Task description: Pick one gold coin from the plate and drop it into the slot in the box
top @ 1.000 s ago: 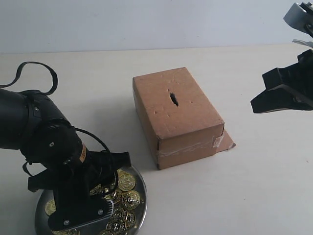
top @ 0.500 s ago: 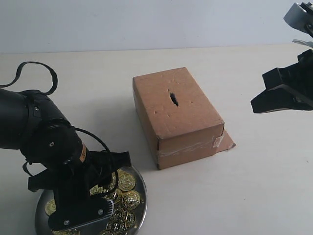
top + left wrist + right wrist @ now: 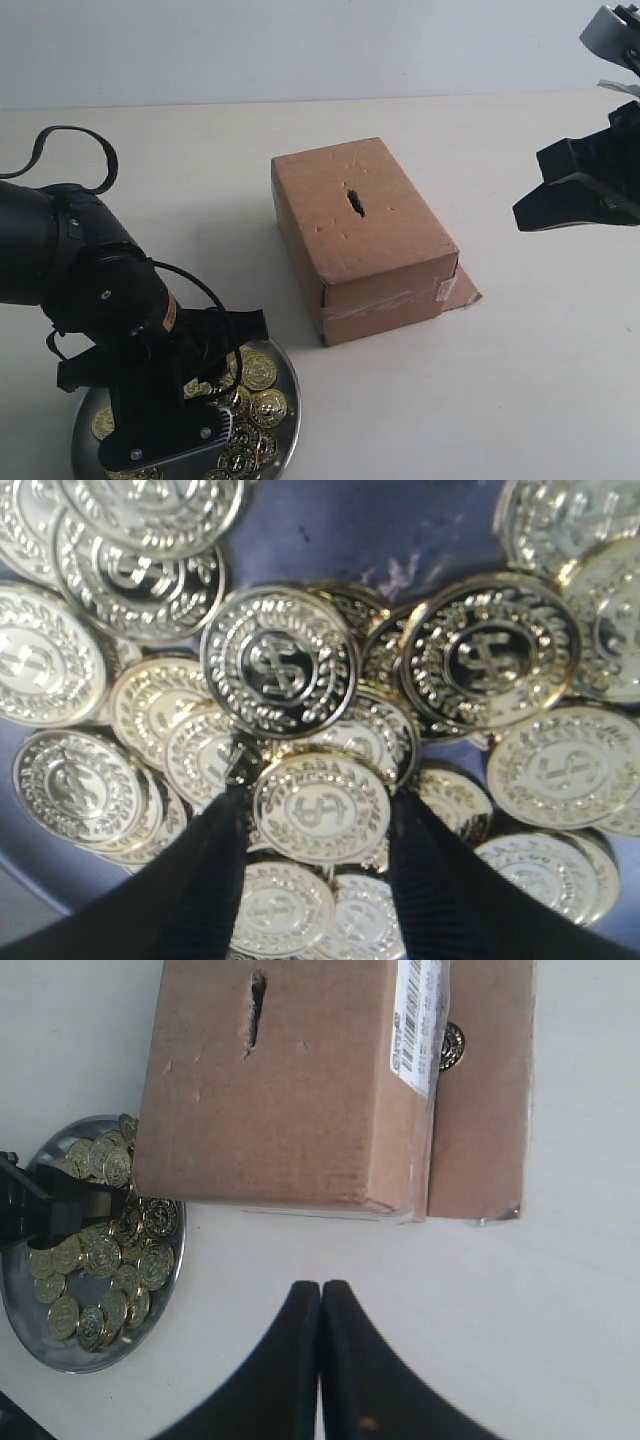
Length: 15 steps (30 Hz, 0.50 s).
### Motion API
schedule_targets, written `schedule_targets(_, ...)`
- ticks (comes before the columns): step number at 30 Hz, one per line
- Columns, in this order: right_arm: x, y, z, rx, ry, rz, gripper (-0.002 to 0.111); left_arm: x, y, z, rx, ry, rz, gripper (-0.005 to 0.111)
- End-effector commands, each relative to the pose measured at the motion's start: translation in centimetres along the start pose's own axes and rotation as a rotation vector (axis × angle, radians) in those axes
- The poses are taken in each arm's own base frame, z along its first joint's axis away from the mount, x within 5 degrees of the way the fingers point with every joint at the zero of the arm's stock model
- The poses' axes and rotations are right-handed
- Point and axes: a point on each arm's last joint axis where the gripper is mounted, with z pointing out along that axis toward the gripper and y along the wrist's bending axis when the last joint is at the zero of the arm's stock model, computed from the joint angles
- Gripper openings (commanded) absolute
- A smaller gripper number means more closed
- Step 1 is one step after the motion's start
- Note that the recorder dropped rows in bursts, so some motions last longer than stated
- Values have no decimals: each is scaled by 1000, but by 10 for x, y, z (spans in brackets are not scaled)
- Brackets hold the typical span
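Observation:
The silver plate sits at the front left, heaped with gold coins. My left gripper is down in the plate, its two black fingers pressed against opposite edges of one gold coin that lies on top of the pile. The brown box stands in the middle, its dark slot on the top face. My right gripper hovers at the far right, shut and empty; its wrist view shows its tips, the box and the slot.
A cardboard flap juts from the box's base at the taped end. One stray gold coin lies on that flap. A black cable loop arches above my left arm.
The left gripper has closed a little over the plate. The right arm and the box have stayed still.

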Motion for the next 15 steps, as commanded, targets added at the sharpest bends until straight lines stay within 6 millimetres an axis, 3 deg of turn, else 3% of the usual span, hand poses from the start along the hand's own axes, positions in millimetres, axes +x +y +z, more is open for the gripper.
schedule_targets(1, -2, 1, -2, -6, -10, -7, 0, -2, 0, 1, 4, -7, -9, 44)
schedule_targets(6, -2, 1, -2, -6, -10, -7, 0, -2, 0, 1, 4, -7, -11, 42)
schedule_targets(11, -2, 1, -2, -6, -10, -7, 0, -2, 0, 1, 4, -7, -11, 29)
schedule_targets(15, -2, 1, -2, -6, -10, -7, 0, -2, 0, 1, 4, -7, -23, 29)
